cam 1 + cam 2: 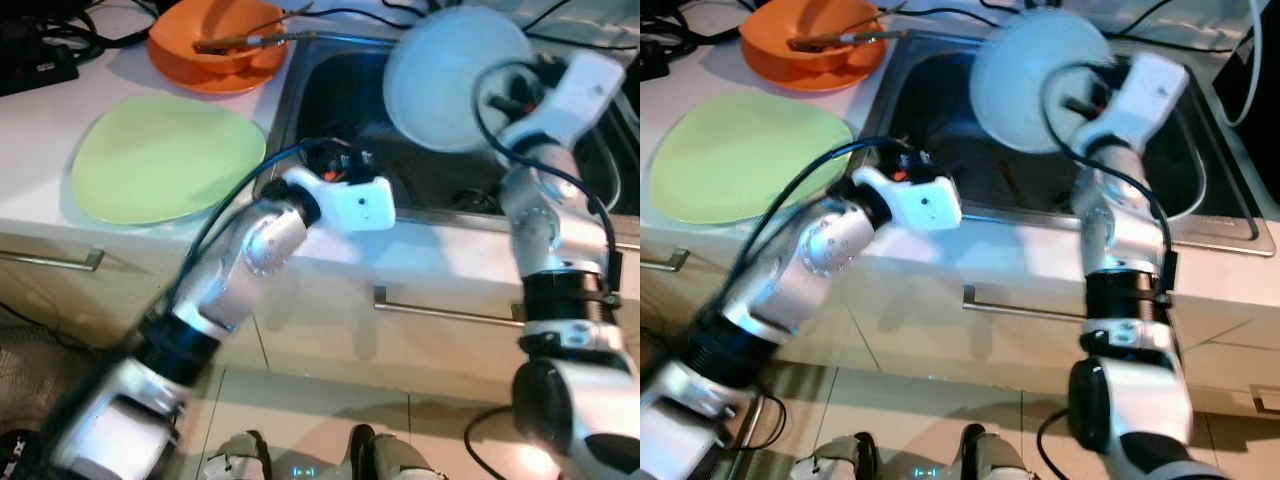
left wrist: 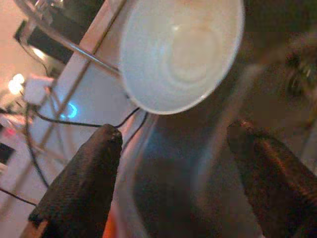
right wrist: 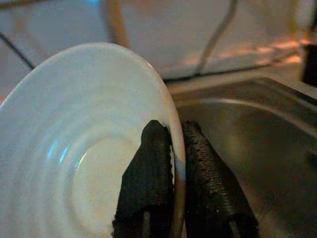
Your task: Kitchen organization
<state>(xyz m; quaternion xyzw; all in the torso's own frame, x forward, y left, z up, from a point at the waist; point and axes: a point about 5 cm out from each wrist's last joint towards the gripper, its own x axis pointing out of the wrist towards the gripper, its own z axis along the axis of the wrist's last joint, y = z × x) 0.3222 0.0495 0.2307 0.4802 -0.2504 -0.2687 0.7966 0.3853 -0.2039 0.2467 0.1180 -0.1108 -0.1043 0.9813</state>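
White bowl (image 3: 74,148) pinched by R tool (image 3: 177,163) over sink (image 1: 330,100), L tool (image 2: 171,144) spread, utensil in orange bowl (image 1: 215,45)

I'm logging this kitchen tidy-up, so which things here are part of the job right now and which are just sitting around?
In the job:
- pale blue bowl, pinched at its rim by the right gripper
- sink, under the bowl
- left gripper, open over the sink

Lying about:
- green plate on the counter
- orange bowl with utensils in it
- black cables
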